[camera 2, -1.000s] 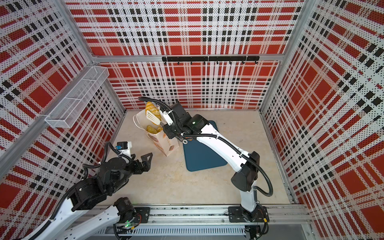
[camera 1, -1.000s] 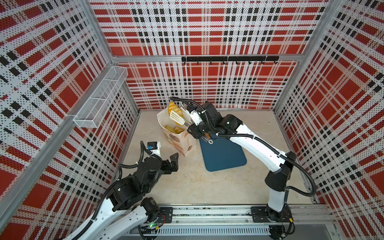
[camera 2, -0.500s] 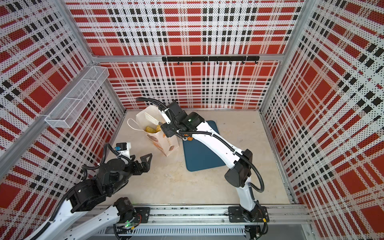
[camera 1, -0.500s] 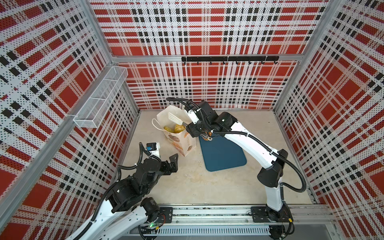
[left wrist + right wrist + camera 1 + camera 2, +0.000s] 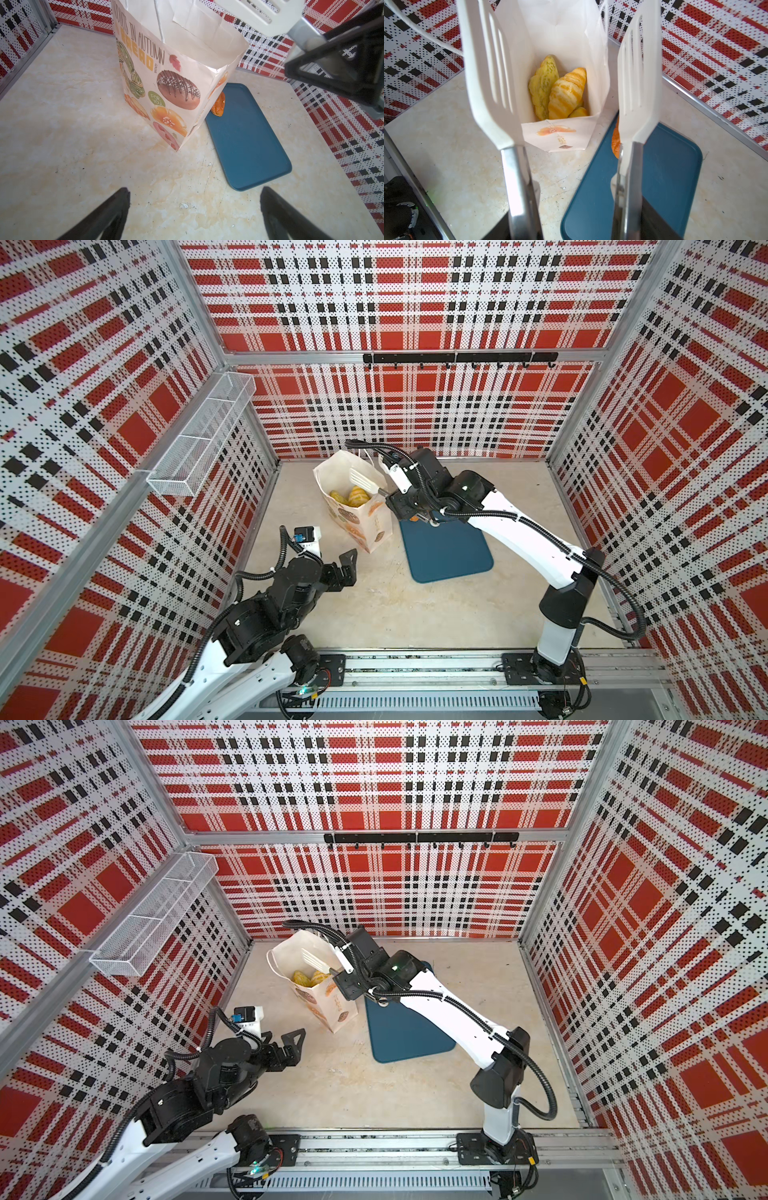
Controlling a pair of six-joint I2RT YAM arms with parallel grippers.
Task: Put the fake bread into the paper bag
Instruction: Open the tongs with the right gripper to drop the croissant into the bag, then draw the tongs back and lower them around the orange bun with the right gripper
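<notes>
- Top views, right arm: right gripper sits at the mouth of the paper bag. Its jaws are partly spread and clasp white slotted tongs, whose blades hang over the opening. Yellow fake bread lies inside the bag, below the blades. A blue tray lies under the wrist.
- Top views, left arm: left gripper has its jaws fully apart and holds nothing. The bag stands just ahead of it, apart.
- Left wrist view: fingertips are wide apart over the bare tabletop. The bag stands upright ahead. An orange-brown piece lies on the tray, close against the bag's side.
- Right wrist view: the tong blades are well apart with nothing between them. The open bag is straight ahead. Inside it are a croissant and a scalloped yellow-green piece. The orange-brown piece is partly hidden behind one blade.
</notes>
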